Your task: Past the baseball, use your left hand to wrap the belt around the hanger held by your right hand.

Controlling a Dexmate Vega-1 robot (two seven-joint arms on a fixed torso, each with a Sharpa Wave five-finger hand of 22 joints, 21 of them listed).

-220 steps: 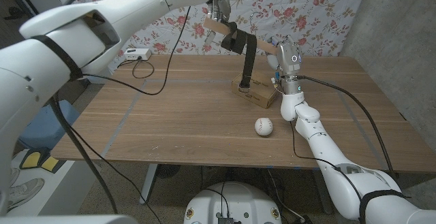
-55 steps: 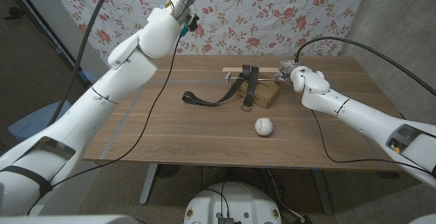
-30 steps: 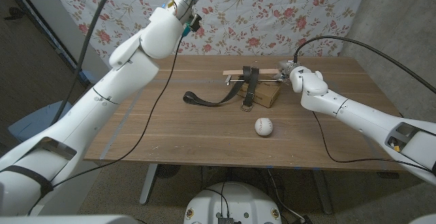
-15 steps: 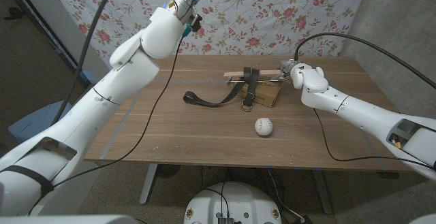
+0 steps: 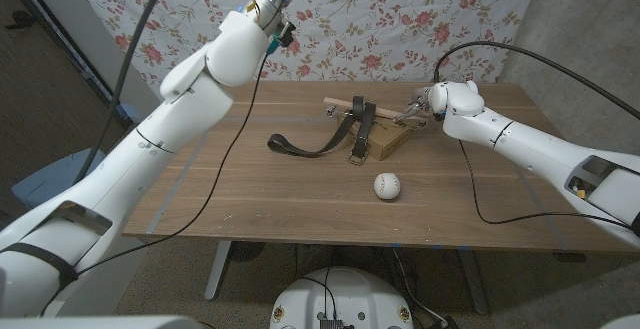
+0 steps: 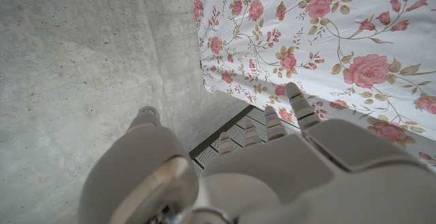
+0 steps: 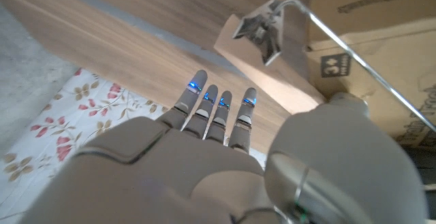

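Hanger tilted since earlier; right hand beside it, grip unclear; left hand empty, spread

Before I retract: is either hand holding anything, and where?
Left hand, raised by the curtain, holds nothing. Right hand is at the end of the hanger, fingers straight; a grip cannot be told.

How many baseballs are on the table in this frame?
1. The baseball lies on the wooden table nearer the front edge, apart from the cardboard box and the belt behind it. Another could be hidden behind the box, but none shows.
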